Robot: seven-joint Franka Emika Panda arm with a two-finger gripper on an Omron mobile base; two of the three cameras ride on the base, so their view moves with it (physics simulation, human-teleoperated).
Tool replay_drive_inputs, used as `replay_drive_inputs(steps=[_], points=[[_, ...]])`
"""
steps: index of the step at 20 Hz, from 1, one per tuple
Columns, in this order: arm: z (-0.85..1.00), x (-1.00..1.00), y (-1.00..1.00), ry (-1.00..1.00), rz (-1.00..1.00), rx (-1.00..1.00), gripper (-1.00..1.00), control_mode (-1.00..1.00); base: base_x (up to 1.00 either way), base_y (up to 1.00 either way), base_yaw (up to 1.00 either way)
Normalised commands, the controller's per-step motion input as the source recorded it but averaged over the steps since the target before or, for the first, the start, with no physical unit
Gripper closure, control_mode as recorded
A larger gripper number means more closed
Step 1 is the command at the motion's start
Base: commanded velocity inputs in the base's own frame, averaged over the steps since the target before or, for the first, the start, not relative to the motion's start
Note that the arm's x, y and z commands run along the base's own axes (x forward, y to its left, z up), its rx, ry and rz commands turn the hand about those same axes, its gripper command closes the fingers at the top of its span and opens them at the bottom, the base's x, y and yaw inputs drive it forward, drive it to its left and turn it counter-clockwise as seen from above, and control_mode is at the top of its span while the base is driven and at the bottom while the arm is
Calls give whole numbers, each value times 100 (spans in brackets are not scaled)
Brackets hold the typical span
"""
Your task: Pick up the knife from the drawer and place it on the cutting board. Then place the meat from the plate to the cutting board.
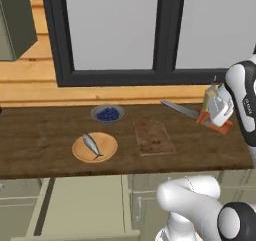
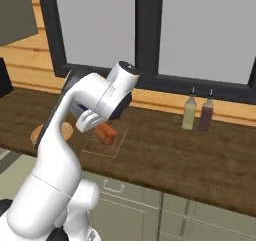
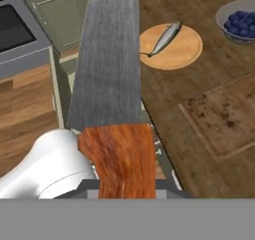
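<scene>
So the gripper [image 1: 214, 116] is clamped on the knife [image 1: 192, 113] by its orange handle, holding it up in the air over the right part of the counter [image 1: 40, 145], blade sticking out to the left. The fingers themselves are hard to make out in the left base view, since the white hand covers most of the handle. In the right base view the arm blocks the blade completely and just a bit of orange handle pokes out over the cutting board [image 2: 107, 147].

That board [image 1: 153, 137] sits bare mid-counter. Left of it, the fish [image 1: 91, 144] lies on the round plate [image 1: 107, 150], and a bowl of blueberries [image 1: 107, 114] sits just behind. The drawer [image 1: 85, 207] below hangs open, its inside hard to read. Two bottles [image 2: 198, 112] stand far right by the window.
</scene>
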Motion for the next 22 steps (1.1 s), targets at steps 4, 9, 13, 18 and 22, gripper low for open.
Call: replay_drive_inputs(steps=[4,9,13,18,22], points=[[0,0,0,0,0,0,100,100,20,-34,54],[0,0,0,0,0,0,100,100,44,-55,43],[0,0,0,0,0,0,100,100,17,-93,28],[-4,10,0,0,5,0,100,-100,22,-16,21],[-25,77,0,3,-3,0,100,-100,0,0,0]])
